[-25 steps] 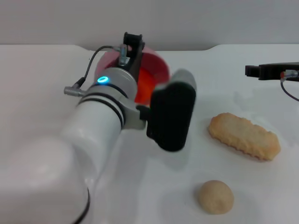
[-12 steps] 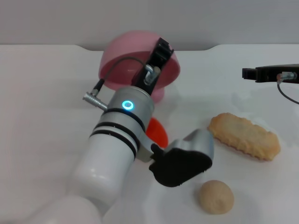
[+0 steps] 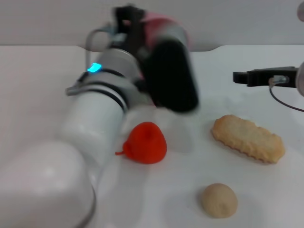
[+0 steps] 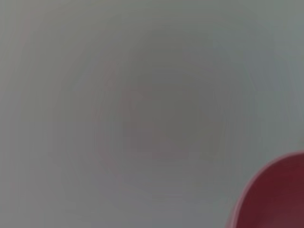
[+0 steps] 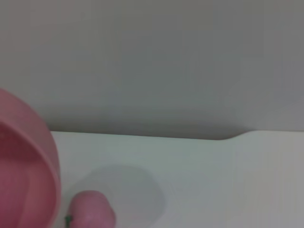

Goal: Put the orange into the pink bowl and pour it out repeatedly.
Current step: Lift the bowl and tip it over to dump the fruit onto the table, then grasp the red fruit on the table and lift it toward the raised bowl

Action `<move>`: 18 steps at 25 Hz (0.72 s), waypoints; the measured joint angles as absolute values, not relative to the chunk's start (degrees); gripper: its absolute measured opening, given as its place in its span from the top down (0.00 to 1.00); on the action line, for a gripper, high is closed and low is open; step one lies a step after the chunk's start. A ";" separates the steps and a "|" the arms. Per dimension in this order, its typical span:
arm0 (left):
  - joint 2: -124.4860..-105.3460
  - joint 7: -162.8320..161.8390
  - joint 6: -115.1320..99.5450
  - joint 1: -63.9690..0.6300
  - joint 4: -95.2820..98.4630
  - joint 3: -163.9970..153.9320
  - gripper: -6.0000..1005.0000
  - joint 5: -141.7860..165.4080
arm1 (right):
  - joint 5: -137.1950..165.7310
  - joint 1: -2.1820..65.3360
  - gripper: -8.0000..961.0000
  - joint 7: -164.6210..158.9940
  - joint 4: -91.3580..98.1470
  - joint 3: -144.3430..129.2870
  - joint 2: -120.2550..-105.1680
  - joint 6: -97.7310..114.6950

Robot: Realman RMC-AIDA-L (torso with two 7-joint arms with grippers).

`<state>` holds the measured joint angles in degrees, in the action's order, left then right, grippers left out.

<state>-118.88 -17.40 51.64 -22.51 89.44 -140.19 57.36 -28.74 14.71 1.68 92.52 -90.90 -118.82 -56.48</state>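
Note:
The orange [image 3: 145, 142] lies on the white table, just in front of my left arm. High at the back of the table my left gripper [image 3: 129, 15] is shut on the pink bowl [image 3: 164, 23] and holds it off the surface, mostly hidden behind the wrist. Part of the bowl's wall [image 4: 275, 199] fills one corner of the left wrist view. In the right wrist view the pink bowl [image 5: 28, 166] is seen from the side. My right gripper [image 3: 242, 76] hovers at the far right, well apart from both.
A long golden biscuit [image 3: 248, 138] lies at the right, and a beige ball [image 3: 218, 200] sits near the front. A small pale pink fruit [image 5: 90, 211] with a green spot rests beside the bowl. A grey wall closes off the table's back edge.
The bowl tipped over and the orange dropped out onto the table. My left gripper has since swung the bowl up and back. The right gripper edged a little to the left.

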 joint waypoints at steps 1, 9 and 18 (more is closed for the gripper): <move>-118.79 -18.07 52.05 -22.14 90.82 -137.89 0.90 53.73 | -29.05 14.89 0.38 1.97 92.53 -91.86 -118.82 -55.74; -118.04 -9.31 61.18 -20.35 97.31 -108.11 0.90 11.10 | -38.76 16.55 0.37 10.07 89.53 -96.10 -118.79 -49.59; -117.95 3.09 63.68 -17.09 96.07 -89.16 0.89 -10.49 | -49.37 31.38 0.32 14.05 69.68 -107.41 -119.10 -42.66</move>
